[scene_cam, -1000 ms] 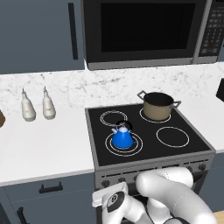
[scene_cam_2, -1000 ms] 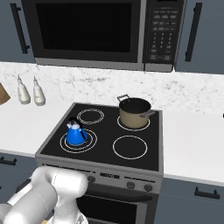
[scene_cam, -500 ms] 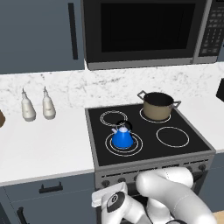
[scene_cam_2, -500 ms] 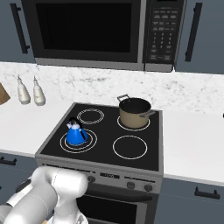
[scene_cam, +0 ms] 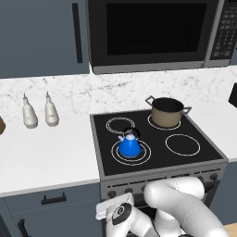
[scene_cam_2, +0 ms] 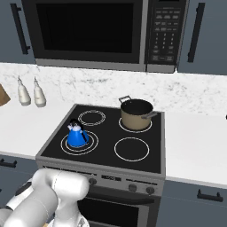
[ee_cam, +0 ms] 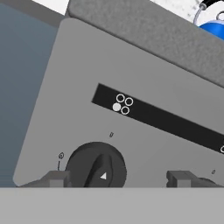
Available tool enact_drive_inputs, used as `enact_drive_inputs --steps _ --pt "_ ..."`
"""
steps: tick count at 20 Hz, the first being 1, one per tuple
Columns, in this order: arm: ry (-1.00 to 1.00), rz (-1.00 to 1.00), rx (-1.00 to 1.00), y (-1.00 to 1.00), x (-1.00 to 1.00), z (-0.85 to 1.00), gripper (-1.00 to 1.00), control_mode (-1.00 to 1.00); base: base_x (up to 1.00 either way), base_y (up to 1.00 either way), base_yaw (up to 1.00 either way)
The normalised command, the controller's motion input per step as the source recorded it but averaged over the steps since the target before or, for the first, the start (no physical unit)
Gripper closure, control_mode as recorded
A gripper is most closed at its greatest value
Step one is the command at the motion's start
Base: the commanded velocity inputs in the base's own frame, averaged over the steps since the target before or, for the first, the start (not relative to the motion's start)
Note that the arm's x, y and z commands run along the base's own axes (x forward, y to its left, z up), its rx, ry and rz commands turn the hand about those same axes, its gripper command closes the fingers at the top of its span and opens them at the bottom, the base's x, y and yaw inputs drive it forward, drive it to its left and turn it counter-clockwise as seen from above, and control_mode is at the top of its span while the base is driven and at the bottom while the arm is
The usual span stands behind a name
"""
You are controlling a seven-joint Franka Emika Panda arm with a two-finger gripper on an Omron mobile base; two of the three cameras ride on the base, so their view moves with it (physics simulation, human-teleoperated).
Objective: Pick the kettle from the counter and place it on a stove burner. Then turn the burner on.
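The small blue kettle (scene_cam: 129,146) (scene_cam_2: 76,136) stands upright on the stove burner (scene_cam: 146,153) (scene_cam_2: 91,146), the big double ring at the front left of the black cooktop. My arm is bent low in front of the stove. In the hand view my gripper (ee_cam: 119,178) is open at the grey control panel. Its fingertips (ee_cam: 54,178) stand on either side of the leftmost dark knob (ee_cam: 97,168) (scene_cam: 111,194), which sits nearer the left tip. The kettle's blue side (ee_cam: 214,26) peeks over the stove edge. The white counter (scene_cam: 46,152) (scene_cam_2: 195,146) flanks the stove.
A tan pot (scene_cam: 167,112) (scene_cam_2: 136,114) sits on the rear right burner. Two pale bottles (scene_cam: 30,113) (scene_cam_2: 23,93) stand on the counter at the left by the marbled wall. A microwave (scene_cam: 152,32) hangs above the stove. A black indicator strip (ee_cam: 153,116) crosses the panel above the knob.
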Motion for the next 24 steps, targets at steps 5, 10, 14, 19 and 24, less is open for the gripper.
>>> enact_drive_inputs --steps 5,10,14,19,24 --pt "0.0 0.0 0.0 0.08 0.05 0.0 -1.0 -1.0 0.0 0.0 0.0" --pt "0.04 0.0 0.0 0.0 0.27 0.0 1.0 -1.0 0.0 0.0 0.0" --pt "0.03 0.0 0.0 0.0 0.28 0.0 1.0 -1.0 0.0 0.0 0.0" --pt "0.03 0.0 0.0 0.0 0.24 0.0 1.0 -1.0 0.0 0.0 0.0" --pt "0.02 0.0 0.0 0.0 0.12 0.0 1.0 -1.0 0.0 0.0 0.0"
